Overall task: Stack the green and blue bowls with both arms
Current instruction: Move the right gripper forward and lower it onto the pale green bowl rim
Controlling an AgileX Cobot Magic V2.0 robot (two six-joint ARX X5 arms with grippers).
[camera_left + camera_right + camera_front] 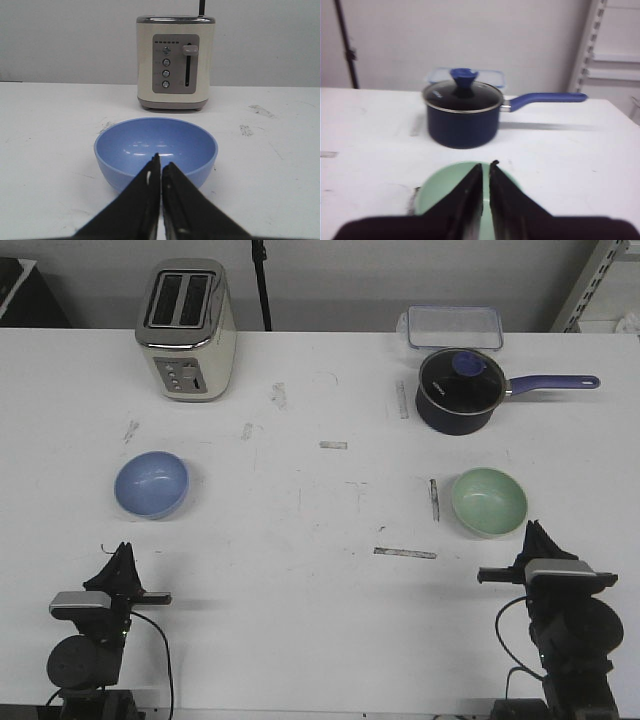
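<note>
At the near edge, we had both arms held well above the table, the left still and the right moving, the left pincer [122,558] and the right pincer [538,536] each with its black fingers pressed nearly together, closed on nothing. Straight ahead of the left pincer [160,167] sat the blue bowl [156,150], upright, mouth open to us, just beyond the fingertips and apart from them; we judged that arm the natural one for it. On the other side the right pincer [485,172] pointed at the green bowl [440,192], which lay a short way beyond its tips, clear of them. From the front the blue bowl [151,483] and green bowl [489,501] stood well apart on the white tabletop [320,540], each on its own arm's side, so the stack had not begun. Both bowls looked round, glossy and smooth, likely slippery at the rim. Farther back we saw a cream toaster [187,330], a dark saucepan [458,390] with a glass lid and purple handle, and a clear lidded container [453,327]. Scuffs and tape scraps marked the tabletop.
</note>
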